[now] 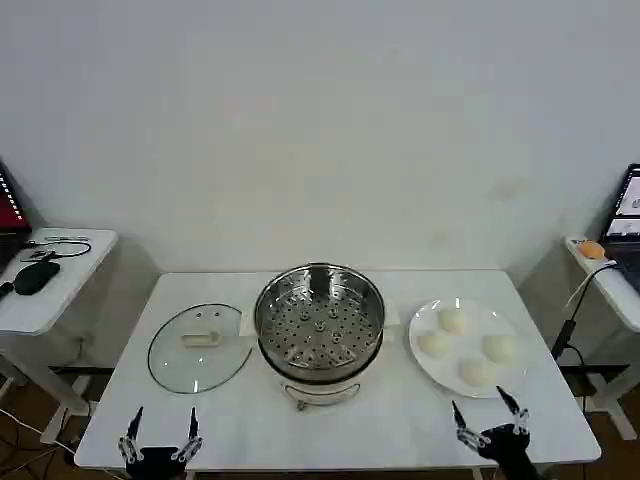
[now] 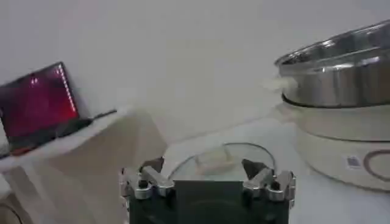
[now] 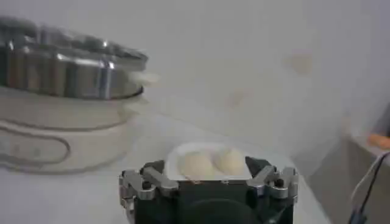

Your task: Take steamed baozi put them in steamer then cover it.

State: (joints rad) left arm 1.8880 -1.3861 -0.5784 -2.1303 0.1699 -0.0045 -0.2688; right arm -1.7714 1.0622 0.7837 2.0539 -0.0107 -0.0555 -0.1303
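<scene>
Several white steamed baozi lie on a white plate at the table's right. In the middle stands the shiny steamer, uncovered, its perforated tray bare. The glass cover with a cream handle lies flat on the table, left of the steamer. My left gripper hangs open at the front left edge, just short of the cover. At the front right edge, near the plate, my right gripper is open and holds nothing.
A white side table with a laptop, a black mouse and cables stands to the left. Another side table with a laptop and an orange object stands to the right. A plain wall is behind the table.
</scene>
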